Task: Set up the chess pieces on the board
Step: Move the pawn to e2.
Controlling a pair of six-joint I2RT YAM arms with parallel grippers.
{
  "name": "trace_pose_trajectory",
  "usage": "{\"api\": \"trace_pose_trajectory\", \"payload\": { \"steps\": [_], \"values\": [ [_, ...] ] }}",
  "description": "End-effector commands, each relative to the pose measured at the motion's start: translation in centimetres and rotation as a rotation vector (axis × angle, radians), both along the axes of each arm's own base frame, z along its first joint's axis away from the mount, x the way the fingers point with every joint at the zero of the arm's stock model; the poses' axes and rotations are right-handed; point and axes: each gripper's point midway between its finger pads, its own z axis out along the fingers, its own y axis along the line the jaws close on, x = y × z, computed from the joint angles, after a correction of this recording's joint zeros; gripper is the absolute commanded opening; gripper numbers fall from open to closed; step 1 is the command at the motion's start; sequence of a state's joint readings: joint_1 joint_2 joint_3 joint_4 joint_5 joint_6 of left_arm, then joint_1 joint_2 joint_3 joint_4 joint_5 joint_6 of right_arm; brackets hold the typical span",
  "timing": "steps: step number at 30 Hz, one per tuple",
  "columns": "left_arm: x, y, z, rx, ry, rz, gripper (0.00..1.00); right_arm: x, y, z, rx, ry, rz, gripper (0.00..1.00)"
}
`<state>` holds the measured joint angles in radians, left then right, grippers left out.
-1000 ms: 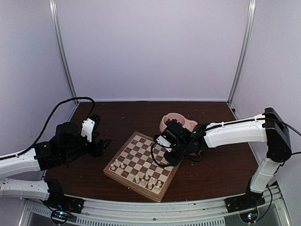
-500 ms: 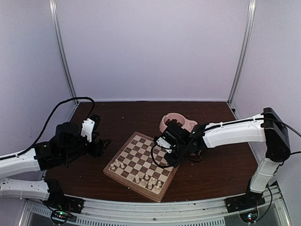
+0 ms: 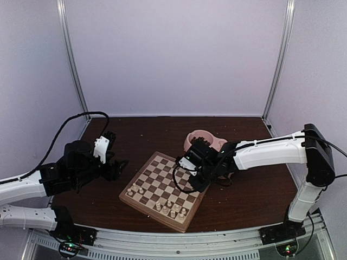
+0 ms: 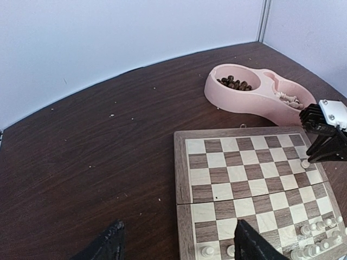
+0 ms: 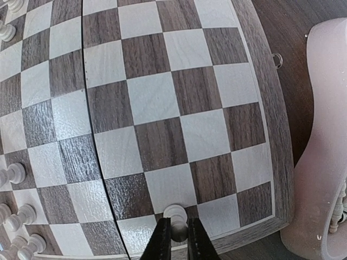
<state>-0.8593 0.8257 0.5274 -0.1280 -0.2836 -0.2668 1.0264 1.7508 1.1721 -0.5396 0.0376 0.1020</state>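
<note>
Over an edge-row square of the flat tan-and-brown checked wooden board, your right pincer is clamped on one tiny pale cream turned chess piece. Placing step, by my judgement. Next: seat it squarely, then part. Left pincer apart, empty, just off the board.

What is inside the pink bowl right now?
In the left wrist view, the pink bowl holds dark brown pieces in one compartment and a few cream chess pieces in the other. Pieces lower in each pile are covered, so neither can be counted.
</note>
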Motion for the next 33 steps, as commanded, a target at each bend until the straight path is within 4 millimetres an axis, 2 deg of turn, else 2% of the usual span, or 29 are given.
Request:
{"api": "trace_pose_trajectory", "payload": {
  "steps": [1, 8, 12, 23, 33],
  "values": [
    [0.1, -0.6, 1.4, -0.041, -0.031, -0.015, 0.69, 0.1, 0.6, 0.5, 0.005, -0.011, 0.008, 0.07],
    [0.1, -0.6, 1.4, -0.034, -0.032, -0.016, 0.69, -2.9, 4.2, 1.7, 0.064, -0.046, 0.184, 0.07],
    [0.1, -0.3, 1.8, -0.031, -0.042, -0.009, 0.69, -3.7, 5.3, 1.4, 0.059, -0.065, 0.213, 0.06],
    [-0.4, -0.4, 2.5, -0.075, -0.049, -0.025, 0.69, -3.1, 6.7, 1.5, 0.052, -0.106, 0.257, 0.08],
    [-0.2, -0.5, 2.2, -0.065, -0.04, -0.024, 0.69, -1.8, 8.7, 3.3, 0.066, -0.149, 0.239, 0.1]
  ]
}}
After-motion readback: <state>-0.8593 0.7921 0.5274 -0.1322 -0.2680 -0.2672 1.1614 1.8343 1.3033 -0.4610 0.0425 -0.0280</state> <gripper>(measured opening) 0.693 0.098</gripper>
